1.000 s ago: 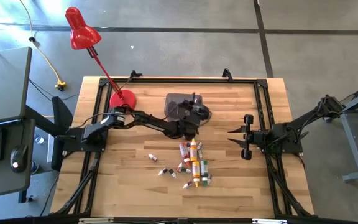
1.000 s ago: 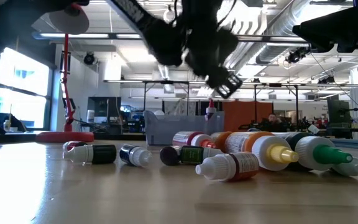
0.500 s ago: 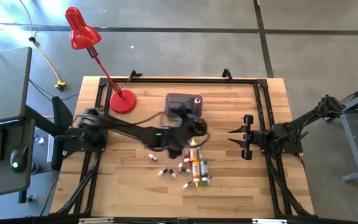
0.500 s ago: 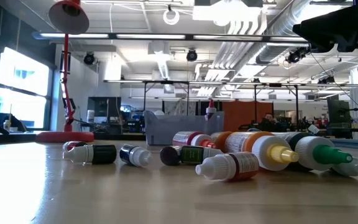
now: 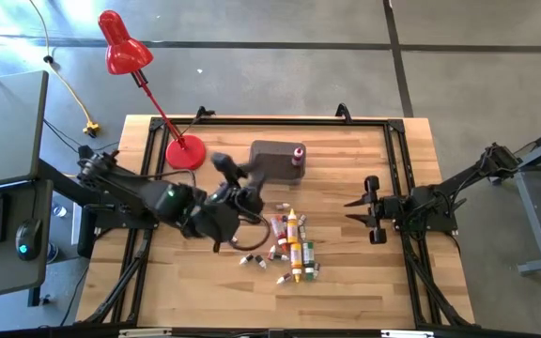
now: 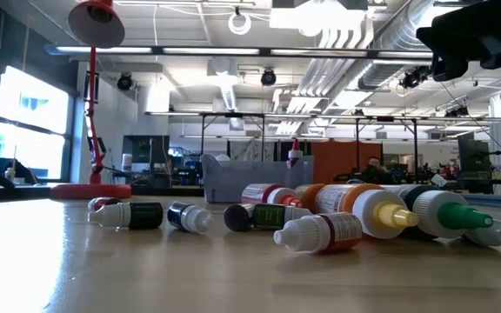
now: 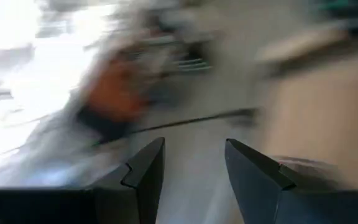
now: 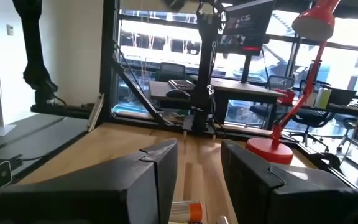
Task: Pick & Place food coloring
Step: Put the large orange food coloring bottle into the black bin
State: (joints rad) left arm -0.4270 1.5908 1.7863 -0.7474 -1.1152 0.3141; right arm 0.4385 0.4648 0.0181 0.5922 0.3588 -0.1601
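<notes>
Both jaws stood open, empty: left gripper (image 5: 238,176) at eleven o'clock from the food coloring (image 5: 292,246), right gripper (image 5: 363,210) at three.

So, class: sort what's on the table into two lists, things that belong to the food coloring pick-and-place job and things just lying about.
Belongs to the job:
- food coloring bottles, lying in a loose pile
- grey tub, one bottle standing in it
- left gripper

Just lying about:
- red desk lamp
- right gripper, waiting aside

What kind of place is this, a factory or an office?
Probably a robotics lab in an open-plan industrial workspace: exposed ceiling ducts, desks with office chairs by big windows, and a wooden table fitted with two robot arms.
</notes>
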